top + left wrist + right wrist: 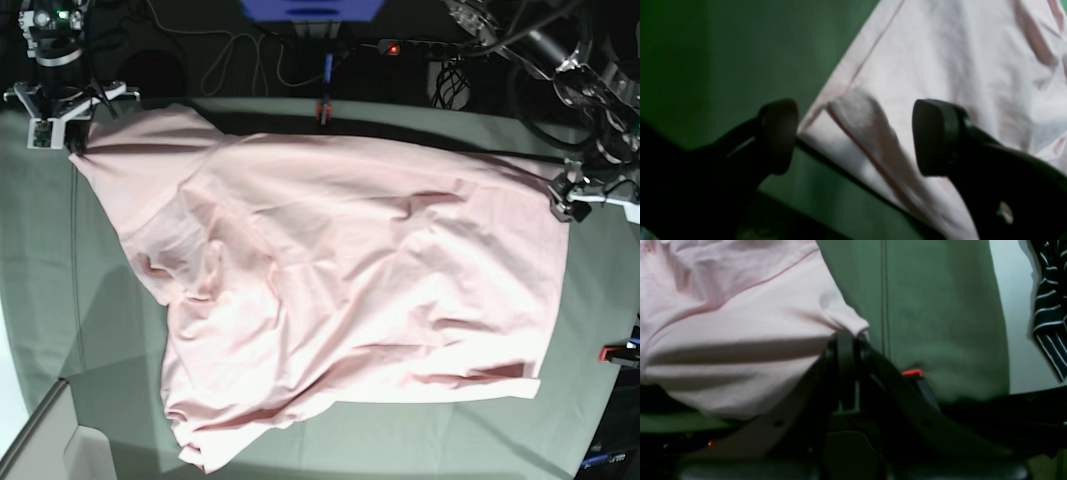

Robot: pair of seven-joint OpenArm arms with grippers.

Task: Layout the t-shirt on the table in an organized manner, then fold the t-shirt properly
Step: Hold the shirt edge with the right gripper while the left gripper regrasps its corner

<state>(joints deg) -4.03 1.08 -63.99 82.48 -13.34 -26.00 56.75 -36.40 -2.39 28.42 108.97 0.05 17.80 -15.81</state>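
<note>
Between the pads of the left gripper (853,136), in the left wrist view, a small raised tuck of the t-shirt (940,66) hem stands free: the two dark pads are well apart, one on each side of the fold, neither pressing it. The stitched hem line runs diagonally past that tuck, with green table (723,60) cloth showing to the side of it. At the right gripper (846,340), in the right wrist view, the jaws are together and pinched on a corner of the pink fabric, which bunches into the black fingers and drapes away in broad soft folds. Behind that gripper lies more table cloth, a red clamp (912,372) just beside the arm, and a dark fabric with thin white stripes (1050,306) at the frame edge. From the base view, the t-shirt is spread plain side up across most of the table, creased through the middle, one sleeve area rumpled toward the near left. The right gripper sits at the far left corner of the shirt, the left gripper at its right edge. Another red clamp (322,108) is at the far table edge. No containers visible.
</note>
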